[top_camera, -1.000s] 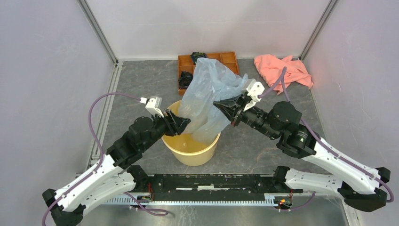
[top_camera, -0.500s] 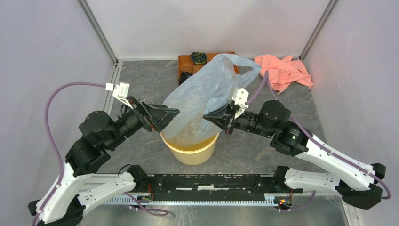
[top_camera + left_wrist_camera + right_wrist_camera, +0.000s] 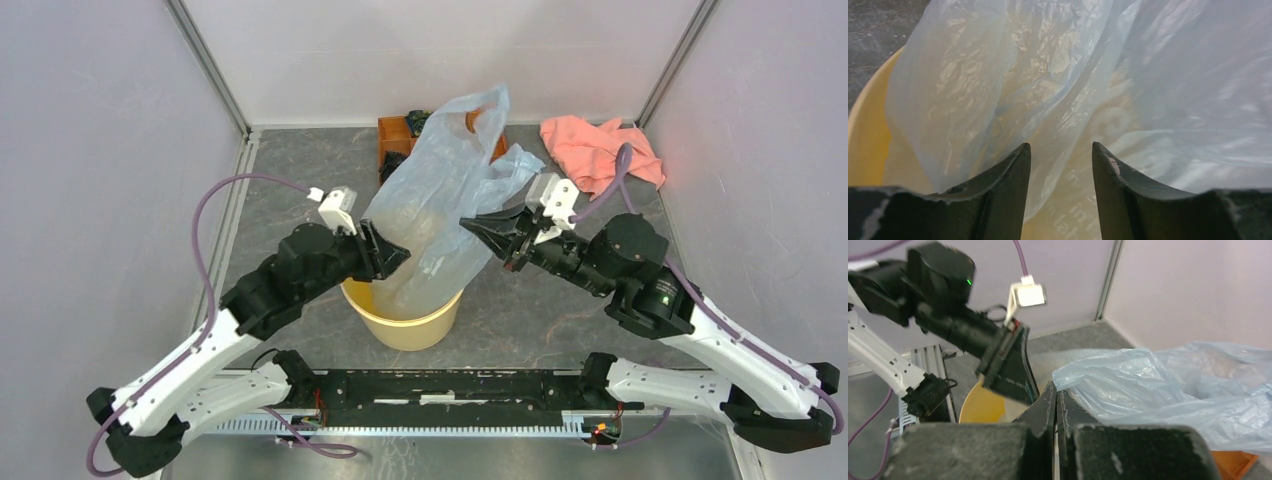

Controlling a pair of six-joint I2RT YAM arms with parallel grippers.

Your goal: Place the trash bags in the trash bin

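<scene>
Left wrist: left end effector half-spread, tips against trash bag.

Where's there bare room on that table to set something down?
Bare table lies left of the tray, and right of the bin in front of the cloth. The middle is crowded: bag, bin, left gripper and right gripper meet there.

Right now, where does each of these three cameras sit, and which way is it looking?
Top external: above and behind, looking down at the table; left arm, right arm, trash bag, bucket show.
Left wrist: on the left arm, facing past the open left gripper into bag and bucket.
Right wrist: on the right arm, facing over the shut right gripper, pinching the bag, toward the left arm.
Shared: bag and bucket appear in all.
</scene>
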